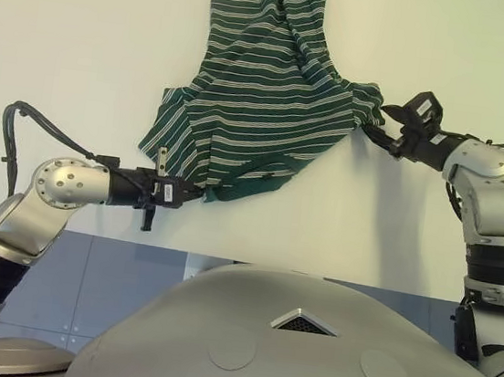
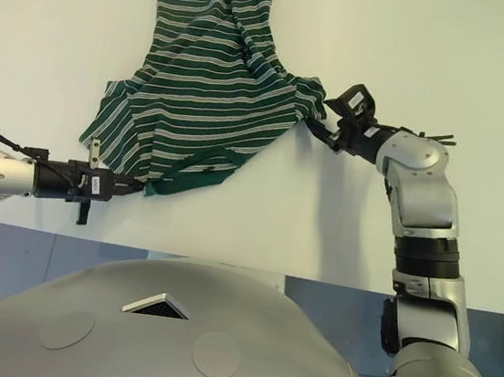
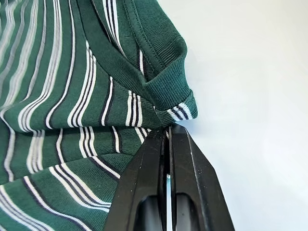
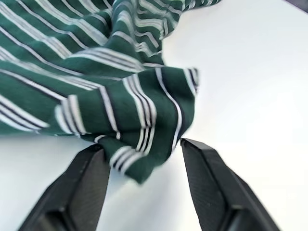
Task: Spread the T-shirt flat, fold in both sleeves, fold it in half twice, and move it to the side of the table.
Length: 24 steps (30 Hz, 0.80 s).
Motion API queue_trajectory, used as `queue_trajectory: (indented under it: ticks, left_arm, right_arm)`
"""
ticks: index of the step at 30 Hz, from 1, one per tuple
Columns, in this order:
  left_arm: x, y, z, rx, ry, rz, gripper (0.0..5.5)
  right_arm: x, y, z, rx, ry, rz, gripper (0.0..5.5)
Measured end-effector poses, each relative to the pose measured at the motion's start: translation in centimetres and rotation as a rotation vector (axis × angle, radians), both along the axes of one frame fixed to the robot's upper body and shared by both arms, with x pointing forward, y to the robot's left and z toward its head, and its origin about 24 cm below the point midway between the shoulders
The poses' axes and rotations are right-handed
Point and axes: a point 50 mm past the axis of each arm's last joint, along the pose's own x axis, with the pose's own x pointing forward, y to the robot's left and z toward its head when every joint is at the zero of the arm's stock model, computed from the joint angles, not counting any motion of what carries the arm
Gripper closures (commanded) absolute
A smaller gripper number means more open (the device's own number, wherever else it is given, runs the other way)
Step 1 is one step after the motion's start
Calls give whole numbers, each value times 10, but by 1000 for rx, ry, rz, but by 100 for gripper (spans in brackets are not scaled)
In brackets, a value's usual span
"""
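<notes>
The green striped T-shirt (image 1: 253, 106) lies bunched and creased on the white surface (image 1: 86, 39), toward its far middle. The left gripper (image 1: 198, 193) is closed, its fingers pinching the shirt's near edge right beside a ribbed band. The right gripper (image 1: 374, 134) sits at the shirt's right-hand corner with its fingers (image 4: 82, 187) spread apart, a folded corner of fabric lying between them.

The T-shirt (image 1: 263, 98) is lying bunched on the tabletop (image 1: 86, 39), reaching toward its far edge. The left end effector (image 1: 200, 192) is pinching the shirt's near edge beside the collar (image 3: 144, 86). The right end effector (image 1: 371, 133) is sitting at its right side, cloth lying between its parted fingers.
</notes>
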Motion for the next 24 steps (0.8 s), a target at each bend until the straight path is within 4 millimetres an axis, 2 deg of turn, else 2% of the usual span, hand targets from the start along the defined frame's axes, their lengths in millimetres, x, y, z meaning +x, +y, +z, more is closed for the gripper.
queue_trajectory:
  ticks: [1, 3, 5, 6, 9, 11, 13, 16, 18, 20, 22, 24]
  left_arm:
    - [-4, -2, 6, -48, 80, 6, 548]
    - [-3, -9, 24, -148, 113, 3, 548]
    - [-1, -11, 40, -205, 147, -15, 548]
    - [-1, -8, 45, -193, 162, -24, 523]
    - [2, -1, 49, -148, 180, -21, 464]
    - [2, 3, 49, -78, 178, -34, 427]
    - [0, 7, 40, 30, 166, -59, 399]
    - [-5, 6, 32, 74, 174, -94, 345]
    - [-3, 5, 36, 29, 172, -73, 315]
    - [11, 5, 48, -62, 118, -14, 283]
    - [29, 6, 66, -157, 18, 55, 283]
    - [37, 6, 67, -209, -36, 124, 283]
  right_arm:
    - [-2, -11, 10, 3, 4, 17, 294]
    - [-4, -26, 26, -35, -3, 60, 294]
    - [-12, -34, 27, -67, 42, 120, 294]
    - [-15, -35, 26, -89, 62, 141, 294]
    - [-16, -21, 22, -88, 51, 188, 294]
    - [-15, -7, 8, -88, 47, 186, 294]
    - [-13, -3, -2, -100, 47, 144, 294]
    - [-11, 0, -6, -125, 32, 127, 294]
    - [-5, 1, -5, -162, 8, 125, 294]
    - [-1, 4, -6, -211, -21, 144, 294]
    - [4, 10, -5, -290, -63, 191, 294]
    - [3, 9, -4, -371, -89, 251, 294]
